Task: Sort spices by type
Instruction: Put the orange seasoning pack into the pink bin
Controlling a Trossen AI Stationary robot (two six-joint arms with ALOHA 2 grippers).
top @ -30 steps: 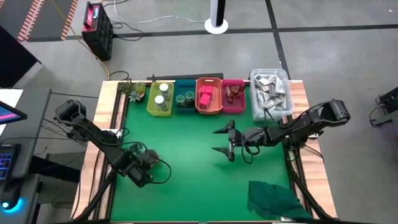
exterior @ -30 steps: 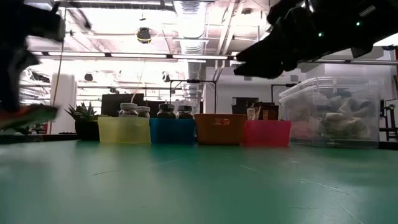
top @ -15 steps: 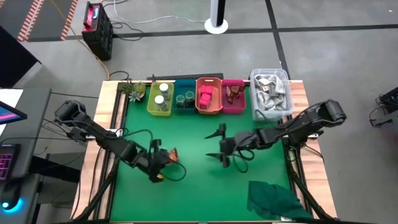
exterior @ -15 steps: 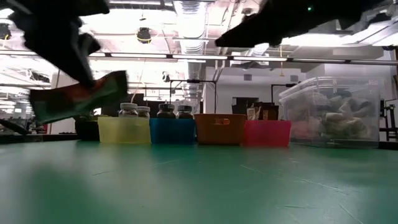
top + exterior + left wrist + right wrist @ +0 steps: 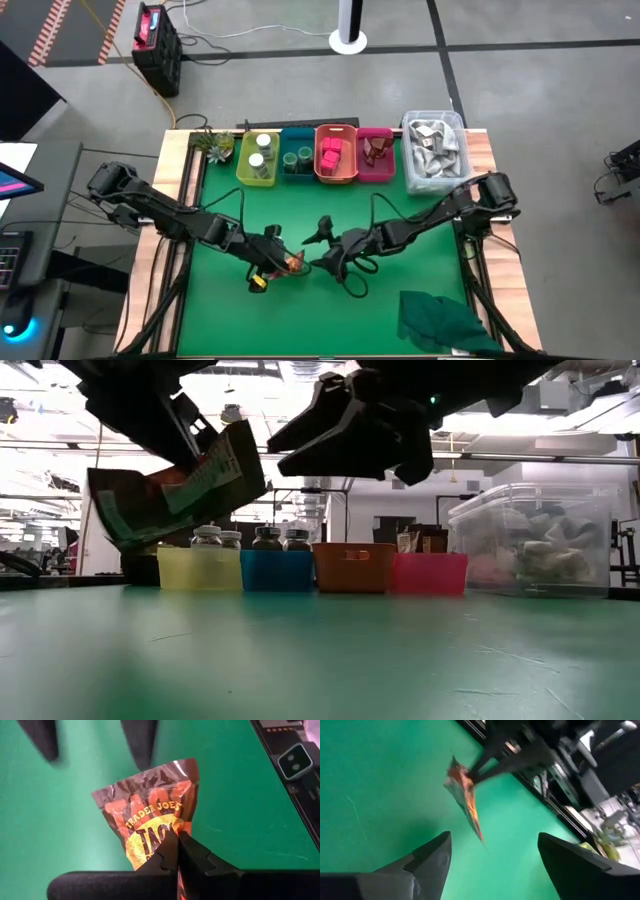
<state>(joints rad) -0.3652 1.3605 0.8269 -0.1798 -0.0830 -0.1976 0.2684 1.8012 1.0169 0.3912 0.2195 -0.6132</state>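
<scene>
- Left gripper [image 5: 283, 262], centre-left of the high view over the green mat [image 5: 300, 215]: fingers clamped on a brown-orange spice packet [image 5: 152, 827]. The packet hangs clear of the mat.
- Left wrist view: the fingertips pinch one edge of the packet; printed face reads "Trader Joe's".
- Low view: the packet [image 5: 175, 485] sits high in the upper left of the frame, tilted.
- Right gripper [image 5: 322, 250], centre of the high view, just beside the packet: jaws spread wide, nothing between them.
- Right wrist view: the packet [image 5: 465, 797] lies ahead of the open fingers, not touching them.
- Top of the high view, in a row: yellow bin [image 5: 256, 157] with white-capped jars, blue bin [image 5: 297, 158] with green jars, orange bin [image 5: 336, 155] with pink-red cubes, pink bin [image 5: 374, 155] with brown-orange pieces, clear tub [image 5: 436, 150].
- Dark green cloth [image 5: 440, 322] at lower right.
</scene>
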